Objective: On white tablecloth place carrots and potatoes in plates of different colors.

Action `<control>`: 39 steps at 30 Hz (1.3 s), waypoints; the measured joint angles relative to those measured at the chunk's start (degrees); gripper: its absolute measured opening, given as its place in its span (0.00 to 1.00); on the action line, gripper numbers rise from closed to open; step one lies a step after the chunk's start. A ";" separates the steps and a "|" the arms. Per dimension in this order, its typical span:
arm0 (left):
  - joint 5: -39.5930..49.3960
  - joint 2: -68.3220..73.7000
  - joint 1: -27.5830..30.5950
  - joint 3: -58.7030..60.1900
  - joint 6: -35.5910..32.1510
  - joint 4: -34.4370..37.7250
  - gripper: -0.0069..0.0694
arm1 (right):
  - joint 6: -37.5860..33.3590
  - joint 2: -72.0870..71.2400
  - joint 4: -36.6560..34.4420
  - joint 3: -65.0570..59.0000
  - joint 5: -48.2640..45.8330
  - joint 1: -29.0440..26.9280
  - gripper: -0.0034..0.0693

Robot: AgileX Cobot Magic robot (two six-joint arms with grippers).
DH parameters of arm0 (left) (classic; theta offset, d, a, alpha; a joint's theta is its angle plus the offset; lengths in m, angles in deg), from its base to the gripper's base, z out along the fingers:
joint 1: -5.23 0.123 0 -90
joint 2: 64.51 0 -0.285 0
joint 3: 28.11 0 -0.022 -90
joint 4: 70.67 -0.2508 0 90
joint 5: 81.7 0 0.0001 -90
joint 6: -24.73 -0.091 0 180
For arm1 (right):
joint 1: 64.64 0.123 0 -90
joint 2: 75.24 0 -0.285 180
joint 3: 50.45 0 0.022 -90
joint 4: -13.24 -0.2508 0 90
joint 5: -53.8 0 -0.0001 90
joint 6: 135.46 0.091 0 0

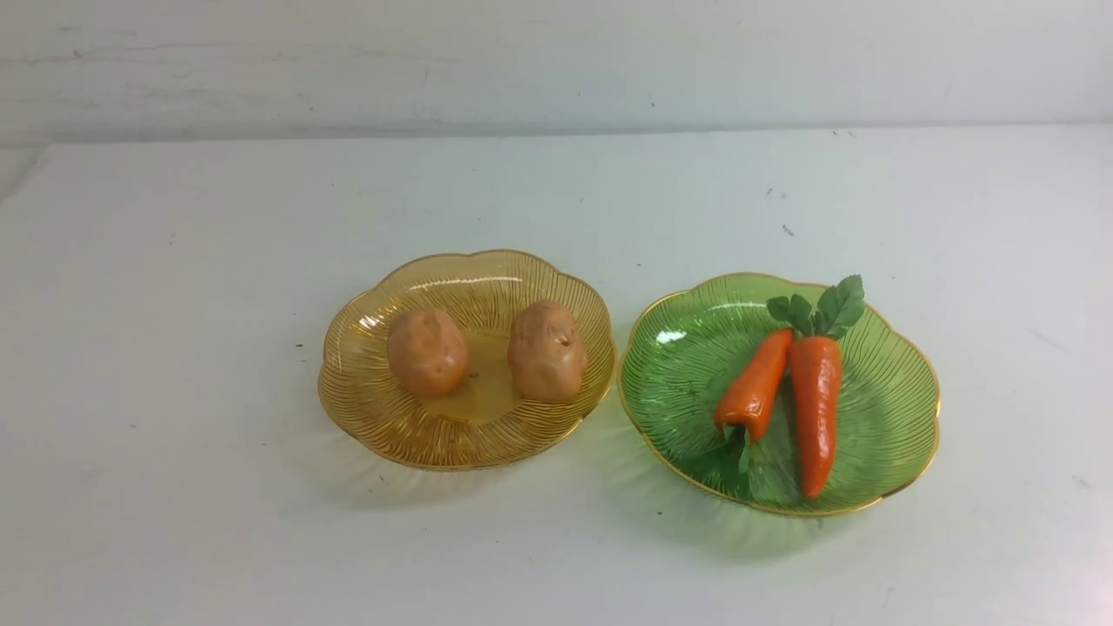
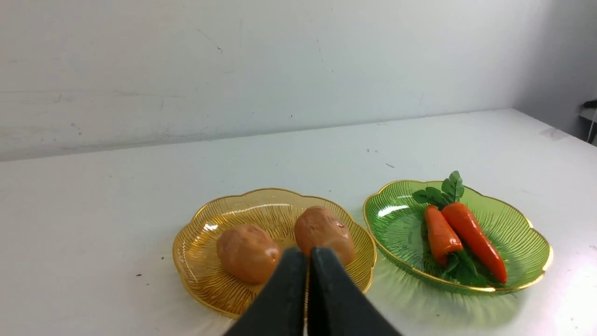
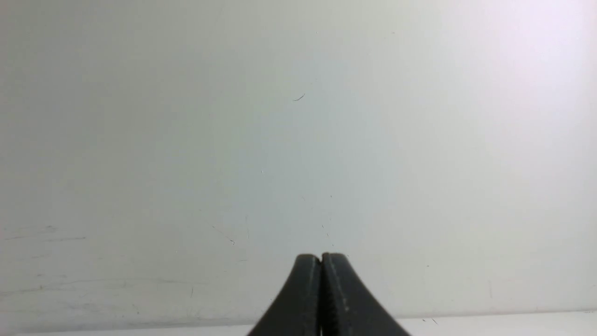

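Two tan potatoes (image 1: 427, 351) (image 1: 546, 350) lie in the amber-yellow plate (image 1: 365, 396) at centre left of the white tablecloth (image 1: 174, 304). Two orange carrots (image 1: 755, 384) (image 1: 816, 407) with green tops lie side by side in the green plate (image 1: 896, 409) at centre right. Neither gripper shows in the front view. In the left wrist view my left gripper (image 2: 308, 251) is shut and empty, held back from the amber plate (image 2: 200, 261) and potatoes (image 2: 247, 253); the green plate (image 2: 517, 233) with carrots (image 2: 471, 238) lies beyond. My right gripper (image 3: 321, 256) is shut and empty, facing the wall.
A plain white wall (image 1: 556, 61) stands behind the table's far edge. The two plates nearly touch at their rims. Small dark specks (image 1: 787, 229) mark the cloth behind the green plate.
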State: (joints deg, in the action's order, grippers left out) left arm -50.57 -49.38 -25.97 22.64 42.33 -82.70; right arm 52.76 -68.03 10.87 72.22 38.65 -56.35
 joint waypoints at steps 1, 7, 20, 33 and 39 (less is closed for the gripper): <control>-1.92 -0.59 3.13 2.34 -2.91 3.11 0.09 | 0.00 0.00 0.00 0.00 0.00 0.00 0.03; -14.01 -7.44 21.79 18.84 -19.30 14.09 0.09 | 0.05 0.00 0.05 0.00 -0.17 0.00 0.03; -9.40 -8.04 25.98 28.08 -21.83 12.03 0.09 | 0.05 0.00 0.05 0.00 -1.17 0.00 0.03; -9.41 -8.04 25.98 28.08 -21.71 12.39 0.09 | 0.05 0.00 0.05 0.00 -3.97 0.00 0.03; -9.41 -8.04 25.98 28.08 -21.71 12.39 0.09 | 0.05 0.00 0.05 0.00 -4.03 0.00 0.03</control>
State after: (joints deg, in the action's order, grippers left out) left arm -59.98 -57.42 0.00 50.72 20.62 -70.30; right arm 52.80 -68.03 10.91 72.22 34.62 -56.35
